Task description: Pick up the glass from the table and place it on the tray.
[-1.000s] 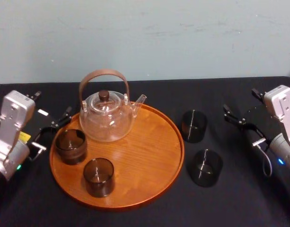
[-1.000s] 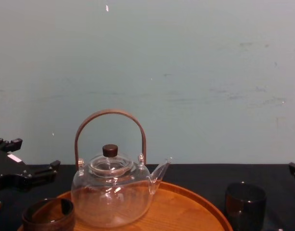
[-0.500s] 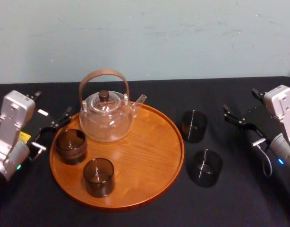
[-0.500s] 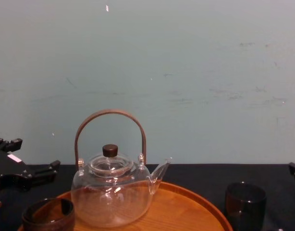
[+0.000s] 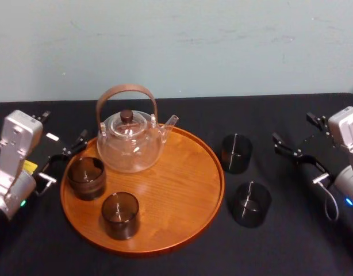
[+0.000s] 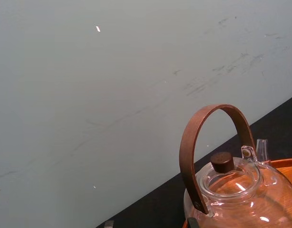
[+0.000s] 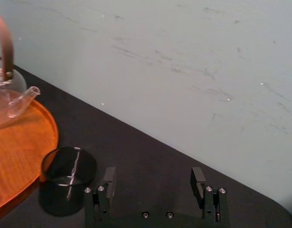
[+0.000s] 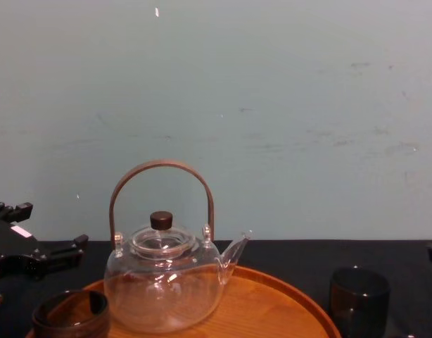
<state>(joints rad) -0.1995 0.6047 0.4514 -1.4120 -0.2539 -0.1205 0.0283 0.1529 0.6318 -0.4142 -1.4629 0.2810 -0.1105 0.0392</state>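
Two dark glasses stand on the black table (image 5: 182, 261) right of the tray: the far glass (image 5: 236, 153) (image 7: 69, 178) (image 8: 358, 299) and the near glass (image 5: 251, 203). The round orange-brown tray (image 5: 182, 190) carries a glass teapot (image 5: 129, 141) and two more dark glasses (image 5: 86, 177) (image 5: 120, 214). My right gripper (image 5: 297, 133) (image 7: 153, 178) hovers open and empty to the right of the far glass, apart from it. My left gripper (image 5: 61, 131) (image 8: 43, 229) rests open at the tray's left edge, beside the nearest glass on the tray.
The teapot's brown hoop handle (image 8: 161, 169) rises tall at the tray's back left. A pale wall (image 5: 182, 46) closes the table's far edge. Bare black cloth lies between the two table glasses and my right arm.
My right arm has drifted slightly to the right, away from the table glasses. The left arm and all the glasses are unmoved.
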